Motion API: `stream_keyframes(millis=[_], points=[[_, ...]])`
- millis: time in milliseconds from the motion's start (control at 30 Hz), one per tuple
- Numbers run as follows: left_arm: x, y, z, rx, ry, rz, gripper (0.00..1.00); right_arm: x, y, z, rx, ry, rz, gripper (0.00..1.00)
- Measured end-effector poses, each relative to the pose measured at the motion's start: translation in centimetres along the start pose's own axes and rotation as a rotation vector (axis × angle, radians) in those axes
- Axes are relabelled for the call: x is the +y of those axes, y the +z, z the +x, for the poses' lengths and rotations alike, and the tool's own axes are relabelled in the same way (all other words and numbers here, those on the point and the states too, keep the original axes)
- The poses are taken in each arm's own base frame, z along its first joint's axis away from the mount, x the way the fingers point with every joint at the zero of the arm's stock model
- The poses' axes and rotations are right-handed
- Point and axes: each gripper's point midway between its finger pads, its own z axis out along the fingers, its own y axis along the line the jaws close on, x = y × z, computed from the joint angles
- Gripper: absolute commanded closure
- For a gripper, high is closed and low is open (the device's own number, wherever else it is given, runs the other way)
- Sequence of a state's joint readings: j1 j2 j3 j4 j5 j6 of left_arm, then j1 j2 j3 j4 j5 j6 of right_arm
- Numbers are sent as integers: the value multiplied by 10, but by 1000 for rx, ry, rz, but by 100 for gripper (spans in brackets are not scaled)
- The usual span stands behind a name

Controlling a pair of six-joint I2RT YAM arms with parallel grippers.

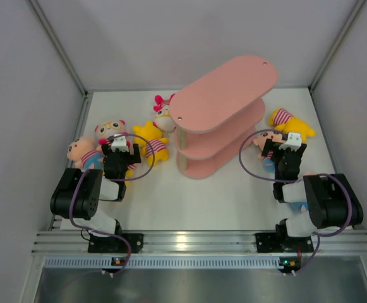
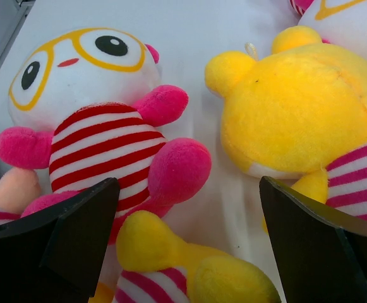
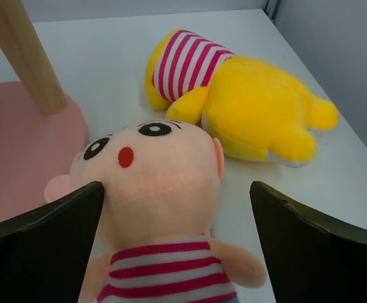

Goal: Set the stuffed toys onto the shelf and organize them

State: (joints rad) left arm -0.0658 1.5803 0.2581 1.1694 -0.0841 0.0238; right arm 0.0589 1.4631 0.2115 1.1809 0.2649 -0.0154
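The pink three-tier shelf [image 1: 224, 104] stands at mid-table with nothing on its top board. Left of it lie stuffed toys: a peach doll [image 1: 82, 151], a white-faced one with yellow glasses [image 1: 110, 130] [image 2: 82, 82], a yellow one [image 1: 150, 139] [image 2: 297, 107] and a white one with a pink bow [image 1: 164, 113]. My left gripper [image 1: 120, 150] [image 2: 188, 189] hangs open over them, a small yellow striped toy [image 2: 170, 265] low between its fingers. My right gripper [image 1: 284, 150] [image 3: 175, 189] is open, its fingers either side of a peach doll's head [image 3: 151, 177] [image 1: 262, 142]. A yellow toy [image 3: 252, 107] [image 1: 292, 125] lies beyond.
The shelf's bottom board [image 3: 25, 151] and a wooden post [image 3: 25, 57] stand just left of the right gripper. Grey walls close in the table on the left, back and right [image 1: 354, 95]. A metal rail [image 1: 196, 241] runs along the near edge by the arm bases.
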Motion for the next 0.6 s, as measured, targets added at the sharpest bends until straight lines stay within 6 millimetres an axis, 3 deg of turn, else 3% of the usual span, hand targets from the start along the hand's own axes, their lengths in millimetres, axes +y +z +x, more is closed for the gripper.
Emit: stream_keyframes(millis=[133,233,333,433,500,567,600], points=[[0,0,0,1,0,0,1,-3,-1,-1,3,2,15,1],[0,0,1,3,0,0,1,-13,-10,-19,-7,42,77,1],[0,1,2,9,-2,3,1,-23,-20,-66,-67,151,130,1],[1,4,-2,46,-1,7,1,-23,-28,-128,-119,259,122,1],[-3,9,-22,60,10,37,1,-21,-33,-159,-109,316,109,1],[-7,16,-62,21,22,68,2,-15,-38,-164,-26,351,88,1],[-9,17,-75,28,31,86,3,-10,-40,-157,28,366,73,1]])
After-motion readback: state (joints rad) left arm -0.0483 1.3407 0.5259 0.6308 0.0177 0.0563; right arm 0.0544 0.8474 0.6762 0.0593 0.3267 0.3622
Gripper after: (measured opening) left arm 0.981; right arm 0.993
